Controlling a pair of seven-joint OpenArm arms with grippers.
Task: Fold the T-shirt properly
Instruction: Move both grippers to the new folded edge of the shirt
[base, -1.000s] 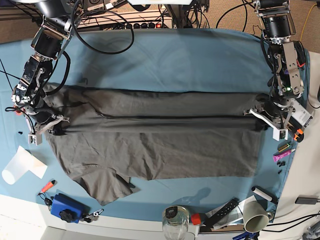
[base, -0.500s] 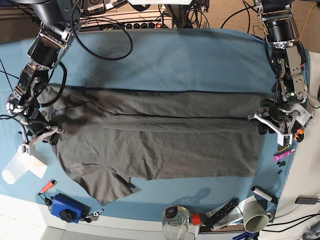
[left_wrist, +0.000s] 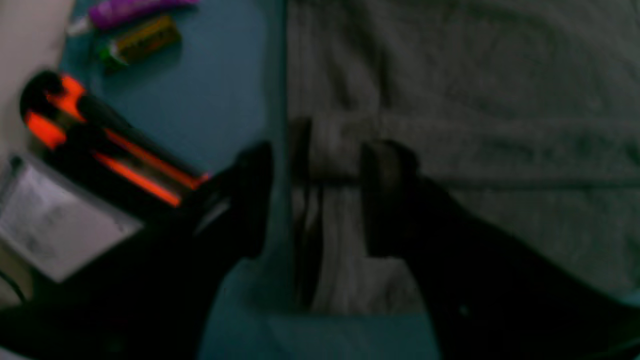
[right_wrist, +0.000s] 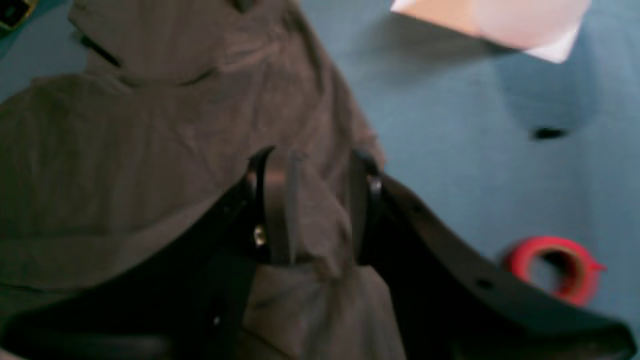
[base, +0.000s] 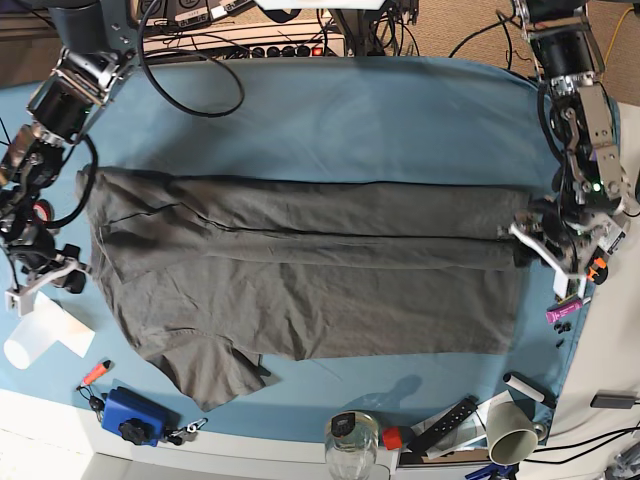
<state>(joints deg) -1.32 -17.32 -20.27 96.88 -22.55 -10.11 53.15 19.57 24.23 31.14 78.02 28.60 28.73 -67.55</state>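
Base view: T-shirt (base: 300, 290) lay flat across the middle of the tablecloth (base: 380, 120), long axis left-right. The far long edge was turned in toward the centre, making a doubled band along the middle. The near sleeve stuck out unfolded at the front. My read: first lengthwise fold laid down, near side not yet done.

Left gripper (left_wrist: 320, 200) sat at the hem end of that band. In the left wrist view its jaws stood wide apart, one finger over bare tablecloth and one over the shirt, straddling the hem corner without pinching it. That fits letting the folded edge lie where it was set.

Right gripper (right_wrist: 310, 205) was at the collar end. Its jaws were parted too. In the right wrist view bunched cloth showed in line between the fingers, but the base view had the gripper just beside the shirt's edge, not over it, and no fabric lifted. So not gripping, by the look. Couldn't tell if a finger touched cloth, too blurred.

One arm at each end makes sense: a long fold needs both corners carried together so the band stays straight.

Clutter near the work: white cup (base: 30, 340) and red tape (right_wrist: 550, 270) by the right gripper, purple marker (base: 565, 311) by the left. All clear of the shirt.
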